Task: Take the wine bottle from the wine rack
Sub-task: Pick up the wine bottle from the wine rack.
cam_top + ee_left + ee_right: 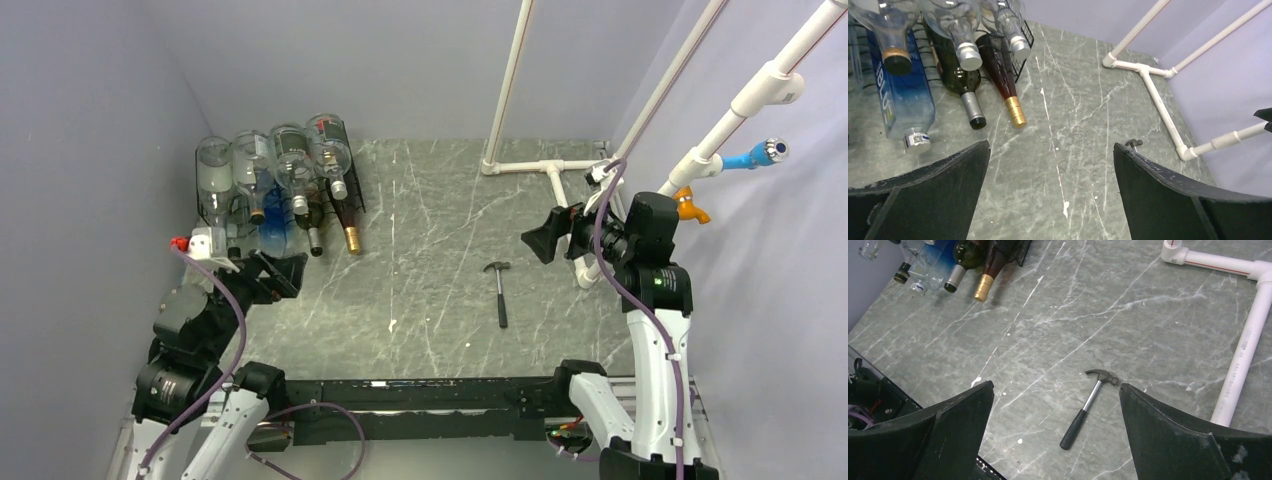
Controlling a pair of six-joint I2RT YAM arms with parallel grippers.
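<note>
The black wire wine rack [357, 196] stands at the far left against the wall and holds several bottles lying neck-forward. Clear bottles lie on top. Below are a blue bottle [903, 95], a dark green bottle with a grey capsule [965, 92] and a dark red wine bottle with a gold capsule [1004, 75], also seen from above [346, 226]. My left gripper [277, 274] is open and empty, just in front of the rack; its jaws stand wide apart in the left wrist view [1050, 145]. My right gripper [545, 238] is open and empty at the right, well away from the rack [1056, 385].
A small hammer [499, 292] lies on the marble tabletop right of centre and below my right gripper in the right wrist view [1088, 407]. A white PVC pipe frame [545, 165] stands at the back right, with an orange and a blue fitting on its rails. Walls close in left and back.
</note>
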